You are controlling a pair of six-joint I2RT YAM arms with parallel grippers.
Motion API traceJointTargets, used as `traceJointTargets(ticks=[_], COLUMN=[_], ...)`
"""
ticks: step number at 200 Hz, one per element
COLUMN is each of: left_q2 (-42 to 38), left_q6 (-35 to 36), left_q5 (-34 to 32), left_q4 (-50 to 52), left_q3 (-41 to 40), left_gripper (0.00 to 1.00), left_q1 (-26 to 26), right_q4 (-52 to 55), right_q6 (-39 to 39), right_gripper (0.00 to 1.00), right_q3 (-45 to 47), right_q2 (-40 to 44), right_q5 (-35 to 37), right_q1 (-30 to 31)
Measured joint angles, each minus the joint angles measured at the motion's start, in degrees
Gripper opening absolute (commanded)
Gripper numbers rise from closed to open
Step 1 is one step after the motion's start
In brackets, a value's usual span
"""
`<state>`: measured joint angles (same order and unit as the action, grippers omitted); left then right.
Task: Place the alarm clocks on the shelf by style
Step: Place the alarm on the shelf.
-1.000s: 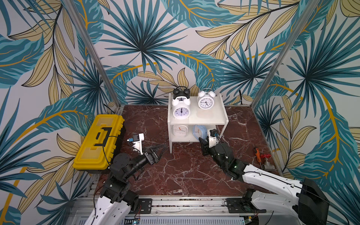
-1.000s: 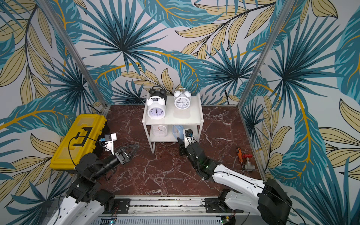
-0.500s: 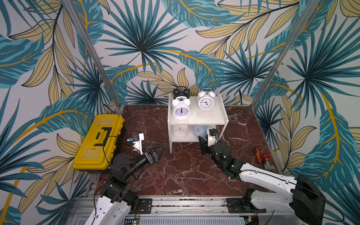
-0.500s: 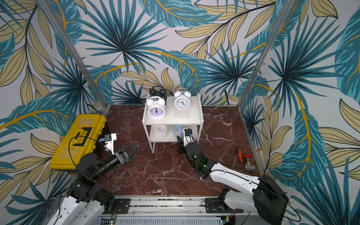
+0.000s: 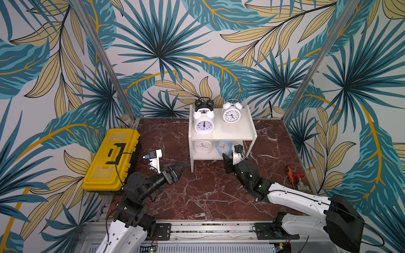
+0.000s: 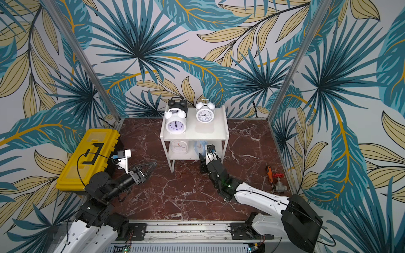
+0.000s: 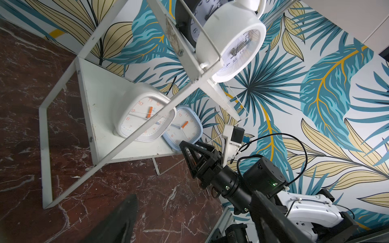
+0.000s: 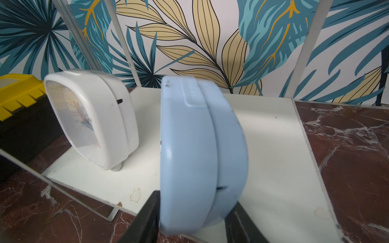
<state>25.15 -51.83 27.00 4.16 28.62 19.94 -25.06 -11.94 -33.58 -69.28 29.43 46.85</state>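
The white shelf [image 5: 237, 129] carries three twin-bell alarm clocks on its top board: a black one [image 5: 204, 104] at the back, a white one [image 5: 203, 125] before it, another white one [image 5: 231, 114] to their right. On the lower board [image 8: 273, 147] stand a white rounded-square clock [image 5: 202, 146] and a light blue one [image 8: 195, 147]. My right gripper [image 8: 194, 197] straddles the blue clock's base with its jaws parted; the clock rests on the board. Left of the shelf's front leg, my left gripper [image 5: 183, 167] hangs open over the floor with nothing in it.
A yellow toolbox [image 5: 111, 160] lies at the left edge of the marble floor. An orange-handled screwdriver [image 5: 289, 173] and a red-wheeled valve [image 5: 300, 183] sit by the right wall. Patterned walls close in three sides.
The right gripper's jaws have spread a little around the light blue clock, and the right arm has edged closer to the shelf. The left arm has not moved.
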Motion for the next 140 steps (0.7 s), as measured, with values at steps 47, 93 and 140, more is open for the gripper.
traceJointTargets(ticks=[47,93,140], left_q2=[0.0,0.0,0.0], left_q6=[0.0,0.0,-0.1], left_q5=[0.4,0.7,1.2], left_q4=[0.0,-0.1,-0.3], left_q3=[0.0,0.0,-0.5], left_gripper=[0.87,0.86,0.86], left_q1=[-0.3,-0.3,-0.4], right_q4=[-0.8,-0.2,0.9], right_q6=[0.0,-0.3,-0.9], right_gripper=[0.50,0.59,0.61], right_q3=[-0.4,-0.4,-0.4], right_q2=[-1.2,-0.9,0.5], right_q5=[0.2,1.2,3.3], right_q1=[-0.1,-0.3,-0.3])
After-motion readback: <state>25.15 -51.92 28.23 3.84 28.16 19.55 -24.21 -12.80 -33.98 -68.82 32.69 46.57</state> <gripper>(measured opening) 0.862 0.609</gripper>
